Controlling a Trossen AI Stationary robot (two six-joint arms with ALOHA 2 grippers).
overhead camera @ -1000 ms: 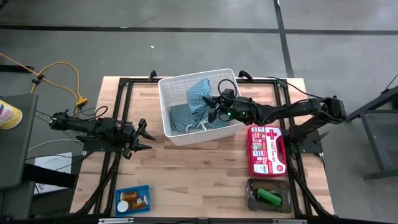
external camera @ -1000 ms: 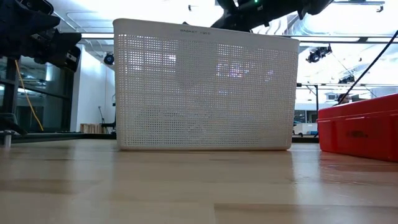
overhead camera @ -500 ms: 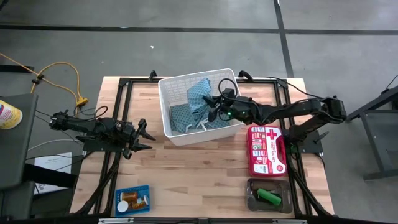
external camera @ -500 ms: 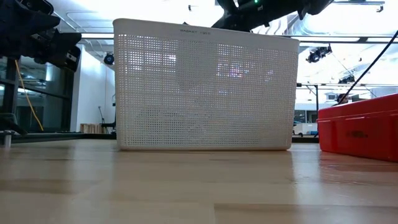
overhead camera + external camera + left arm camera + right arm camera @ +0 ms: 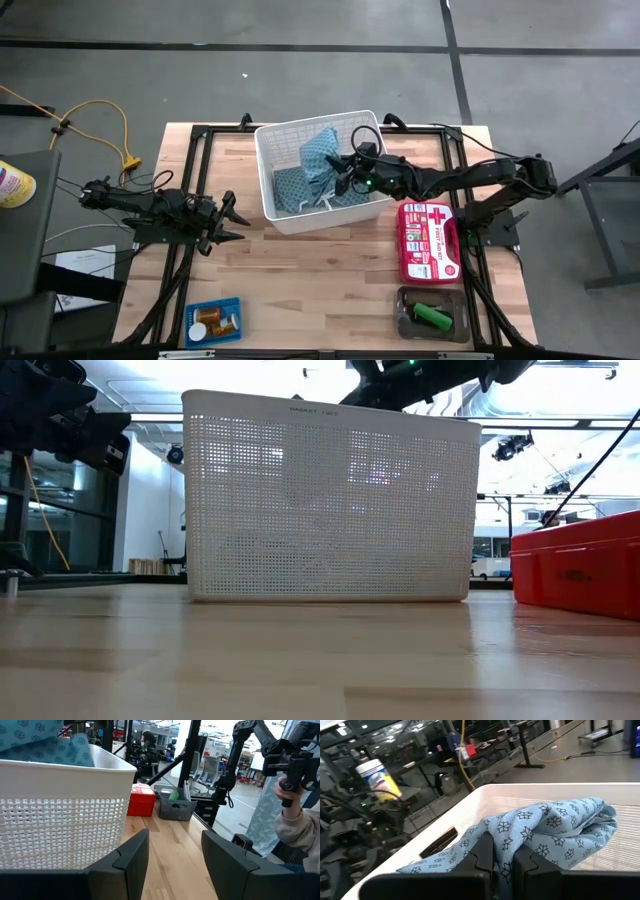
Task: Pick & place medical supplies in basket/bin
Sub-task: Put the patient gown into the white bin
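my right pincer (image 5: pixel 343 178) pinching a teal cloth (image 5: pixel 322 156) over the white basket (image 5: pixel 268 172) | second cloth (image 5: pixel 289 186) lying inside basket | my left pincer (image 5: pixel 238 224) spread, beside basket over the worktop (image 5: pixel 320 270)

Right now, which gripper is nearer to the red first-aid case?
The right gripper. It is shut on a teal cloth inside the white basket, beside the red first-aid case. The left gripper waits open across the table.

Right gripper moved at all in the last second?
No. The right gripper sits at the same spot over the white basket, pinching the teal cloth.
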